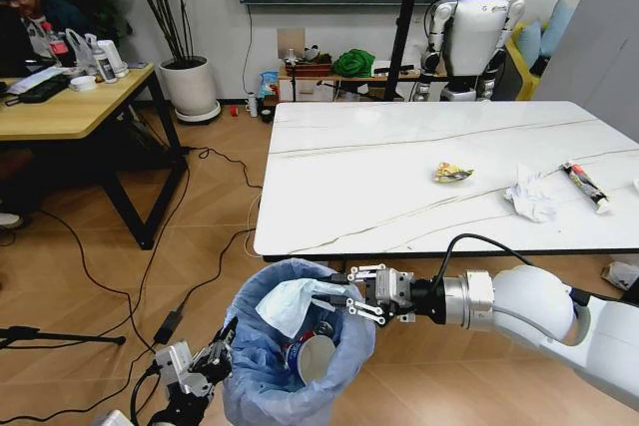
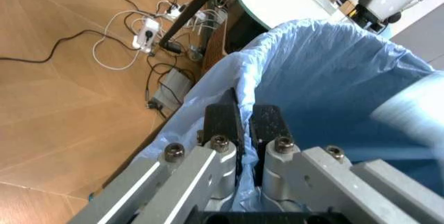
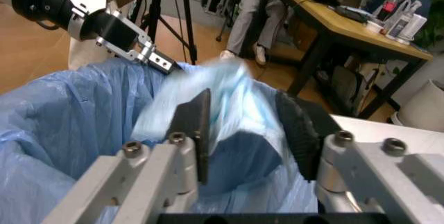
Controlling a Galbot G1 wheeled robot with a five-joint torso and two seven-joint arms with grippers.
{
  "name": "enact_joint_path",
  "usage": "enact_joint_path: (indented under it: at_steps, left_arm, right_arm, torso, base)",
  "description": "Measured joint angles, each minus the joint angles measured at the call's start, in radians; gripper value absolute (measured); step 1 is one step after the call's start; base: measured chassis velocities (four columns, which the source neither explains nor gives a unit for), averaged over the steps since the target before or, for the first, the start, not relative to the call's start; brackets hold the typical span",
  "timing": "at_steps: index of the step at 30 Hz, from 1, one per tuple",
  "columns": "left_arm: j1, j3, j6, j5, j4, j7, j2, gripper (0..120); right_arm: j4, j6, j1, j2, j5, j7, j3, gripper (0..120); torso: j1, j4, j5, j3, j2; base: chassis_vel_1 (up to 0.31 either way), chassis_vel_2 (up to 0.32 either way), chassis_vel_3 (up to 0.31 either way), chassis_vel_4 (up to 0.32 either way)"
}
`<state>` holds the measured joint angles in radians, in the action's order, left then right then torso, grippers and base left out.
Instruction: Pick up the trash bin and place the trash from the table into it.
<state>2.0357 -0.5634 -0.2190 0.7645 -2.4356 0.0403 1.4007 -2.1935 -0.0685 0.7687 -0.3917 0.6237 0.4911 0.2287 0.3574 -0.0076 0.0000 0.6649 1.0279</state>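
The trash bin (image 1: 262, 376), lined with a crinkly light-blue bag, hangs in front of the table (image 1: 349, 207). My left gripper (image 1: 222, 349) is shut on its rim, fingers (image 2: 223, 121) pinching the bag. My right gripper (image 1: 339, 300) is open over the bin's mouth. A light-blue and white piece of trash (image 1: 290, 306) lies just past its fingertips, blurred between the pads (image 3: 196, 125). A paper cup (image 1: 318, 356) lies inside the bin. On the table lie a yellow wrapper (image 1: 451, 173), a crumpled white tissue (image 1: 529, 194) and a slim red-black tube (image 1: 585, 187).
A light wooden desk (image 1: 70, 112) with a seated person stands at the left. Cables and a power strip (image 2: 145, 29) run over the wooden floor. A potted plant (image 1: 190, 87) and another robot (image 1: 474, 32) stand by the back wall.
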Motion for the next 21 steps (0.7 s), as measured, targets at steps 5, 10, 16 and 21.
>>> enact_joint_path:
  at_steps: [5, 10, 16, 21]
  left_arm:
    - [-0.001, -0.003, 0.000, 0.000, 0.000, 0.000, 0.000, 0]
    - [-0.002, -0.004, 0.000, 0.000, 0.001, -0.001, 0.001, 0]
    - [-0.004, -0.003, 0.000, -0.002, 0.006, -0.003, 0.000, 0]
    - [-0.003, 0.004, 0.002, -0.012, 0.006, -0.008, 0.000, 0]
  right_arm:
    - [0.003, -0.001, 0.000, -0.002, 0.011, -0.002, 0.001, 59]
    - [0.008, 0.007, -0.004, -0.015, 0.099, -0.076, -0.025, 77]
    - [0.064, 0.056, -0.009, -0.068, 0.301, -0.263, -0.156, 95]
    - [0.127, 0.075, 0.056, -0.077, 0.361, -0.340, -0.317, 100]
  torso:
    - [0.000, 0.0001, 0.0001, 0.000, 0.000]
    - [0.000, 0.0001, 0.0001, 0.000, 0.000]
    - [0.000, 0.0004, 0.0003, 0.000, 0.000]
    - [0.000, 0.0001, 0.0001, 0.000, 0.000]
  base:
    - [0.000, 0.000, 0.000, 0.000]
    - [0.000, 0.000, 0.000, 0.000]
    - [0.000, 0.000, 0.000, 0.000]
    - [0.000, 0.000, 0.000, 0.000]
